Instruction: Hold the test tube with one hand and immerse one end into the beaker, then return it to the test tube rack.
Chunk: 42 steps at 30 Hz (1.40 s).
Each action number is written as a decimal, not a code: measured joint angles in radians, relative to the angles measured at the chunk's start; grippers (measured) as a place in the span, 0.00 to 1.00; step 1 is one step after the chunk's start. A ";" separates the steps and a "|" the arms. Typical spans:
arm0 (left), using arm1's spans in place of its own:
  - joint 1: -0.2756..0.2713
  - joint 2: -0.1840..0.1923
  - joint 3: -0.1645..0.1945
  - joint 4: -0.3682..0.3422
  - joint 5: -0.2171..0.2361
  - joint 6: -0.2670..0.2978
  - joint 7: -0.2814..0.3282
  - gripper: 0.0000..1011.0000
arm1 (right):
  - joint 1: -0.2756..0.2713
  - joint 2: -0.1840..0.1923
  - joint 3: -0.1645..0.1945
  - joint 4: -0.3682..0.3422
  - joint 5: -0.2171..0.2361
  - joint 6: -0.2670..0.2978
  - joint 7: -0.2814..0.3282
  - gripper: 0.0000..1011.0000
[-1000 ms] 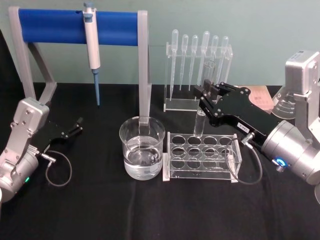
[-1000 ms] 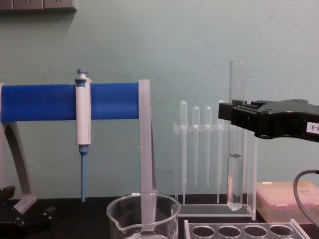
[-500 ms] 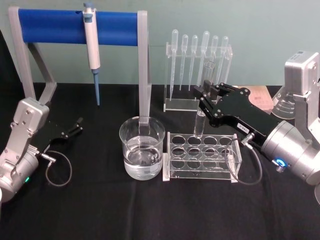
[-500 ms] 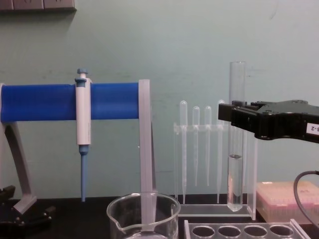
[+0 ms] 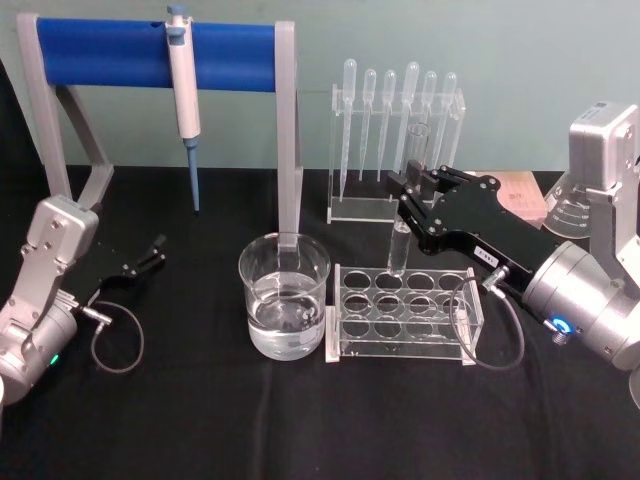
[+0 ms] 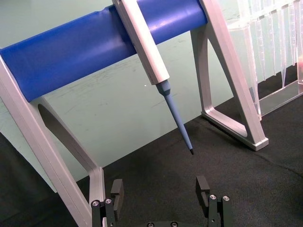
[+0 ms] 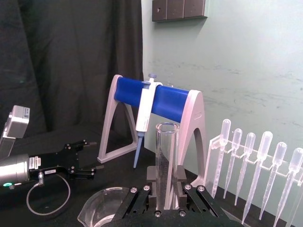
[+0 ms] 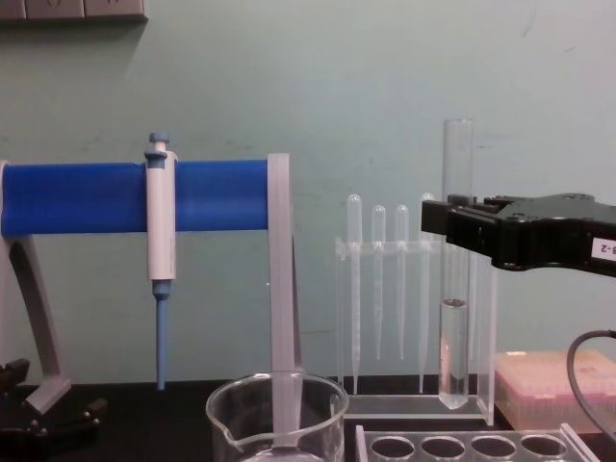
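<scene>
Tube (image 5: 398, 250) hung upright over the back row of the rack (image 5: 335, 300) in the head view, clamped at mid-length by the closed fingers of the right gripper (image 5: 405, 197). The beaker (image 5: 284, 300), part full of clear liquid, stood just beside the rack on its left, and the left gripper (image 5: 150, 252) was well to the rack's left, low over the table (image 5: 200, 420). The left wrist view showed that gripper's fingers wide apart and holding nothing, below a pipette (image 6: 143, 42) hung on a blue stand (image 6: 75, 56). The right wrist view showed the tube pinched upright between the right fingers. The chest view showed liquid in the tube's lower part and its round end just above the rack's top.
</scene>
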<state>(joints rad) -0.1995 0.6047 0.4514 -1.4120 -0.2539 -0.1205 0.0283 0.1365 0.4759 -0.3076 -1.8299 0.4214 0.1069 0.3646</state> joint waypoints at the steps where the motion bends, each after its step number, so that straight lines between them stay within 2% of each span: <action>1: 0.000 0.000 0.000 0.000 0.000 0.000 0.000 0.99 | 0.000 0.000 0.000 0.000 0.000 0.000 0.000 0.22; 42: 0.000 0.000 0.000 0.000 0.000 0.000 0.000 0.99 | 0.000 0.000 0.000 0.000 0.000 0.000 0.000 0.22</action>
<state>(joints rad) -0.1995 0.6047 0.4514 -1.4120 -0.2539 -0.1205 0.0283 0.1365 0.4759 -0.3076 -1.8299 0.4214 0.1070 0.3645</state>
